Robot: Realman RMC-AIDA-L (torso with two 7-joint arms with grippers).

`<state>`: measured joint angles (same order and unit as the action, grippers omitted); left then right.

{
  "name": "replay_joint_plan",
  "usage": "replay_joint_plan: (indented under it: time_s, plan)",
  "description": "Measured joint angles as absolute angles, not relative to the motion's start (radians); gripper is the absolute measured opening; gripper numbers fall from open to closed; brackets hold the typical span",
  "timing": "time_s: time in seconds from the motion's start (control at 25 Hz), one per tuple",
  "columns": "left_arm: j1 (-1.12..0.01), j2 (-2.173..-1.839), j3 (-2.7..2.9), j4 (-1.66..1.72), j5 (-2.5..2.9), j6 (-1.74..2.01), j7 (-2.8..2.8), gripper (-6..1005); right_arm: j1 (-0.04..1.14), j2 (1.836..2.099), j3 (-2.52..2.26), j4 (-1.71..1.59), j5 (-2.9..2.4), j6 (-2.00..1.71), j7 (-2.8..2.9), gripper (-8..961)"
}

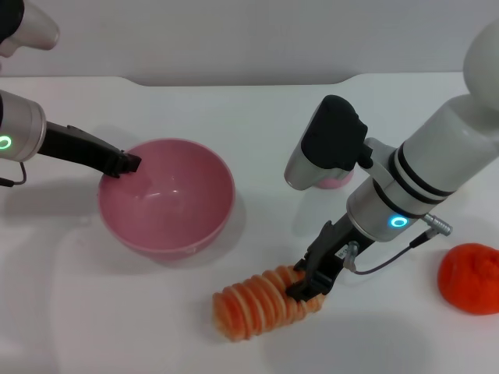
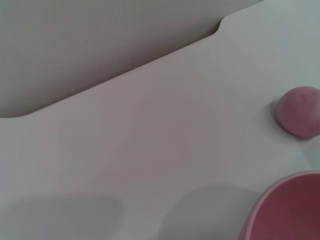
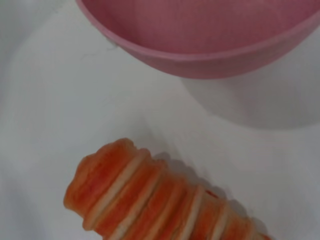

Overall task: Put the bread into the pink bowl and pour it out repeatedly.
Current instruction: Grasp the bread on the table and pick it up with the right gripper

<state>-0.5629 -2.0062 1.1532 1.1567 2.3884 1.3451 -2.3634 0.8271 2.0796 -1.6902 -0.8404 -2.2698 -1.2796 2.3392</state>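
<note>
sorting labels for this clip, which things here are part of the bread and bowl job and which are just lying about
Part of the job:
- bread, lying on the table, right end effector at one end of it
- pink bowl, upright, nothing inside, left end effector at its rim

Just lying about:
- red-orange lump, off by itself
- small pink ball, beyond the bowl

Bright even overhead light, soft shadows on white table [image 1: 234,117], blurry wrist close-ups
</note>
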Motion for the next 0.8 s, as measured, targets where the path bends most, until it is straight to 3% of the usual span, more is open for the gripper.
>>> replay_joint_plan:
  time_s: [0.24,0.8]
  plan:
    - [-0.563,-2.01,1.153,1.159,2.388,1.345,-2.364,48,0.828,2.079,-1.69,-0.843,-2.271,-1.278,2.326,373]
    - [-0.561,-2.007,1.153,1.165,2.388,1.345,-2.364,48,0.827,2.078,-1.69,-0.851,-2.271,-1.276,2.322,292]
